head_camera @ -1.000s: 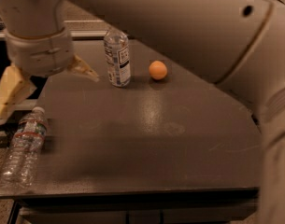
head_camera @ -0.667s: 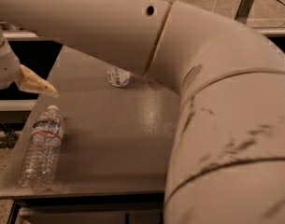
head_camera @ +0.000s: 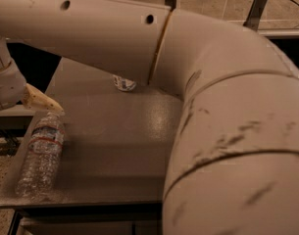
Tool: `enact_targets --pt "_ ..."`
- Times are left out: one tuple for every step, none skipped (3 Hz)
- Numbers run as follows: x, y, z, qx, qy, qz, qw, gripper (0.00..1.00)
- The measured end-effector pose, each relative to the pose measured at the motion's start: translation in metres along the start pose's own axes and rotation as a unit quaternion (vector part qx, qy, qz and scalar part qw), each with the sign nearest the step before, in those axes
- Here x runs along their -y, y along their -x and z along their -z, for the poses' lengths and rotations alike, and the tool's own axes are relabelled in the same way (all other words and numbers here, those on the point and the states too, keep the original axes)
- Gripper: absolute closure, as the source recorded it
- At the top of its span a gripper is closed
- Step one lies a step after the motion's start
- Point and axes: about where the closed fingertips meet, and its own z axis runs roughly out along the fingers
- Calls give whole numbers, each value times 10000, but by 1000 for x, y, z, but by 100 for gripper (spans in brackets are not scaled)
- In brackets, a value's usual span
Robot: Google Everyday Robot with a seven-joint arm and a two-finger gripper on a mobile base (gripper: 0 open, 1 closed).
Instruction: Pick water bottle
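Note:
The water bottle (head_camera: 41,155) lies on its side at the left edge of the grey table (head_camera: 114,151). It is clear and ribbed, with a red-and-blue band near its neck, and its cap end points to the far side. My gripper (head_camera: 25,98) is at the left edge of the camera view, just above and behind the cap end. One cream finger (head_camera: 41,102) shows, splayed out to the right with its tip just above the bottle's cap; the other is out of frame. The gripper is open and holds nothing.
My arm (head_camera: 212,106) fills the top and right of the view and hides much of the table. The base of another bottle with a white label (head_camera: 124,83) stands at the far side, under the arm. The table's left edge runs beside the lying bottle.
The gripper has come down and closer to the lying bottle's cap end. The bottle looks about the same size. The arm now hides the orange ball and most of the standing bottle.

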Motion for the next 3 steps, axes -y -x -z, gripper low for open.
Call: enact_targets --pt "6 -4 -19 -276 -126 -123 9995 0" --pt "8 -10 -35 -410 -113 -240 9988 0" --pt "5 -18 -54 -488 -93 -266 9984 0"
